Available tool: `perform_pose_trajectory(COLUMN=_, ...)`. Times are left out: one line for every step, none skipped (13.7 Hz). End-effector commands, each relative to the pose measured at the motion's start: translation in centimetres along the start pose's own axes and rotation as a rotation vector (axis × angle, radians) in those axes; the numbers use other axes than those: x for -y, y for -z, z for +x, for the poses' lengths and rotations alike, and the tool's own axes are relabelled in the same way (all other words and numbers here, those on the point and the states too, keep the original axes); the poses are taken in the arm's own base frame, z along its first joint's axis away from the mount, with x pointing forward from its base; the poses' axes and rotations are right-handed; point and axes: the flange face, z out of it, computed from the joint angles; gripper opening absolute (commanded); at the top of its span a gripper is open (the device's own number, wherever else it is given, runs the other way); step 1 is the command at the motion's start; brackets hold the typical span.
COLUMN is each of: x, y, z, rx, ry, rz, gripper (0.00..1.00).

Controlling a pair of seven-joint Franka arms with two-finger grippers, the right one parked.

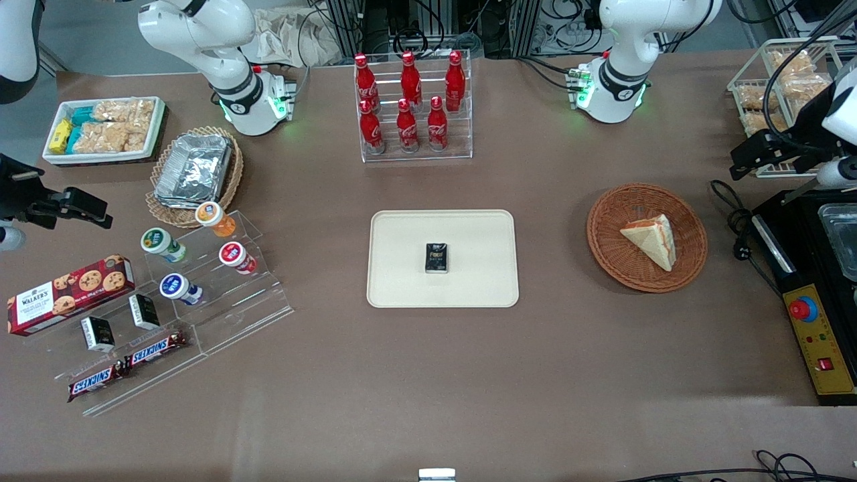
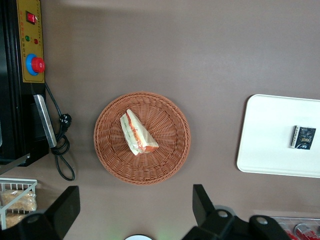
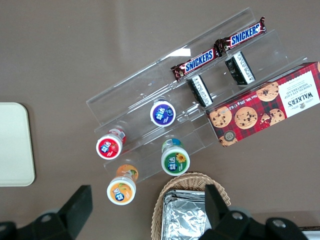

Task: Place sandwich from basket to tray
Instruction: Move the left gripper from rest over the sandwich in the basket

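The sandwich (image 1: 653, 239), a pale bread wedge with orange and green filling, lies in the reddish-brown wicker basket (image 1: 606, 234) toward the working arm's end of the table. The cream tray (image 1: 402, 281) lies at the table's middle with a small black packet (image 1: 437, 258) on it. My left gripper (image 1: 742, 161) hangs open and empty above the table, beside the basket and farther from the front camera than it. In the left wrist view the gripper (image 2: 134, 207) stands wide open, clear of the basket (image 2: 170, 150), with the sandwich (image 2: 136, 132) and tray (image 2: 270, 145) in sight.
A black machine with a yellow panel and red button (image 1: 813, 335) and a coiled cable (image 1: 733, 221) lie beside the basket. A wire rack of snacks (image 1: 776, 87) stands near the gripper. A rack of red bottles (image 1: 412, 107) stands farther from the front camera than the tray.
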Motion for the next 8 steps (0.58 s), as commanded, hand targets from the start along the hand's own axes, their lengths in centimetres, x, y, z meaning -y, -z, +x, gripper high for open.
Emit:
perform_pose_trajectory(x=0.3, y=0.3, z=0.0, rx=0.014, ry=-0.007, rz=-0.007, gripper=1.0)
perform_pose_trajectory(x=0.3, y=0.3, z=0.0, rx=0.012, ry=-0.007, rz=-0.007, gripper=1.0)
perform_pose_trajectory(x=0.3, y=0.3, z=0.1, rx=0.014, ry=-0.005, rz=-0.007, gripper=1.0)
perform_pose_trajectory(x=0.3, y=0.2, z=0.2, rx=0.014, ry=-0.002, rz=-0.007, gripper=1.0)
perform_pose_trajectory(x=0.3, y=0.1, z=0.2, rx=0.017, ry=0.004, rz=-0.007, gripper=1.0)
perform_pose_trajectory(x=0.3, y=-0.3, z=0.3, rx=0.026, ry=0.024, rz=-0.007, gripper=1.0)
perform_pose_trajectory(x=0.3, y=-1.0, z=0.2, rx=0.052, ry=0.086, rz=-0.002, gripper=1.0)
perform_pose_trajectory(x=0.4, y=-1.7, z=0.0, rx=0.069, ry=0.148, rz=0.002, gripper=1.0)
